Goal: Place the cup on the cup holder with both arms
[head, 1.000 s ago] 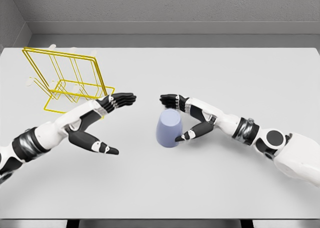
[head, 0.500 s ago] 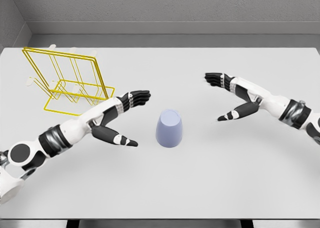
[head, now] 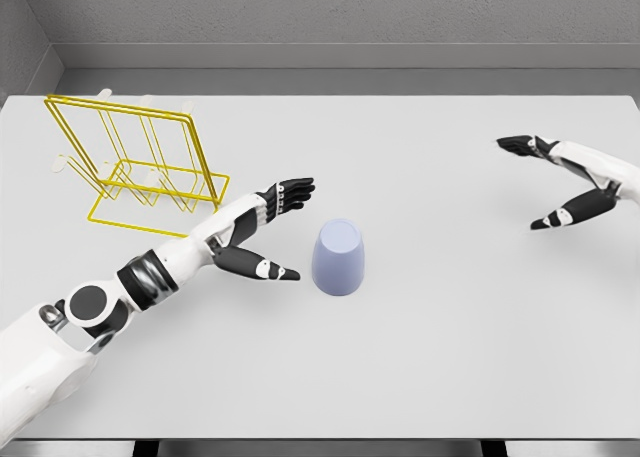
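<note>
**A:** Where's the cup [head: 338, 258]?

**B:** Mouth down on the counter [head: 420, 357], about mid-way across, with nothing gripping it. The rack [head: 135, 162] stands well off at the far left.

**A:** And the hands?

**B:** The left robot hand [head: 268, 232] is just beside the cup on its left, fingers spread and thumb low, empty. The right robot hand [head: 558, 182] sits well apart near the right edge, also open and holding nothing.

**A:** How do you reckon the cup handles?

**B:** It looks like a small, smooth, rigid tumbler, probably light, so it should lift easily but may skid or tip if nudged from one side. The walls taper toward the top as it stands, so a squeeze high up could slide off.

**A:** Where would you take it, then?

**B:** Around the lower, wider half, thumb on one side and fingers opposite. I'd guess the rim has to end up free to go over a rack peg, so keep the grip clear of it.
</note>
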Tool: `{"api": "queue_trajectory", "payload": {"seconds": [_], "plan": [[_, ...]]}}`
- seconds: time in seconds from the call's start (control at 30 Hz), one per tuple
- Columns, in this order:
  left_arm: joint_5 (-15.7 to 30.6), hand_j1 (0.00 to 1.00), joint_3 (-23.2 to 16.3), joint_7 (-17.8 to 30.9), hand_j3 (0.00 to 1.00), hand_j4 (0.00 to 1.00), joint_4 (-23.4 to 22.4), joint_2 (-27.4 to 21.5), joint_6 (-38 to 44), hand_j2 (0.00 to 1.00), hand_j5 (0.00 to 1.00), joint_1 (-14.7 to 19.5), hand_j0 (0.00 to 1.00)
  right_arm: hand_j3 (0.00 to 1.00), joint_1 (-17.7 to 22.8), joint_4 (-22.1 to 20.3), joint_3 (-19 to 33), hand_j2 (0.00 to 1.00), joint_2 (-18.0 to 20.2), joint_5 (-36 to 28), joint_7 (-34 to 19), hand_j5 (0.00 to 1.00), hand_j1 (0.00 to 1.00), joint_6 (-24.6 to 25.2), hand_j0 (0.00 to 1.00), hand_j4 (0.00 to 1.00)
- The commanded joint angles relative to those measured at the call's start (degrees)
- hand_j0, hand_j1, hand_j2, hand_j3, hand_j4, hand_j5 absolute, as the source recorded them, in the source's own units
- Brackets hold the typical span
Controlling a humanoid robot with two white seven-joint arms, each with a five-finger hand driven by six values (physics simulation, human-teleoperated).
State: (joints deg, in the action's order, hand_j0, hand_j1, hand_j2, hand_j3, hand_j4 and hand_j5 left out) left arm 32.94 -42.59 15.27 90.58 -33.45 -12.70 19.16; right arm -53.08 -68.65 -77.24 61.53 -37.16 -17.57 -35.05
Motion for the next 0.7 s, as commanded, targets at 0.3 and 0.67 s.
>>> {"api": "queue_trajectory", "payload": {"seconds": [0.3,0.67], "plan": [[2.8,1.0,-2.0,0.3,1.0,1.0,0.9,-0.1,0.0,1.0,1.0,-0.4,1.0,1.0,-5.5,2.9,1.9,1.0,-1.7,16.9,0.1,1.0,1.0,0.1,1.0,1.0],[2.0,1.0,-3.3,0.2,1.0,1.0,-2.5,3.3,0.1,1.0,1.0,0.5,1.0,1.0,-8.0,2.8,3.6,1.0,-3.3,16.9,0.2,1.0,1.0,0.1,1.0,1.0]]}}
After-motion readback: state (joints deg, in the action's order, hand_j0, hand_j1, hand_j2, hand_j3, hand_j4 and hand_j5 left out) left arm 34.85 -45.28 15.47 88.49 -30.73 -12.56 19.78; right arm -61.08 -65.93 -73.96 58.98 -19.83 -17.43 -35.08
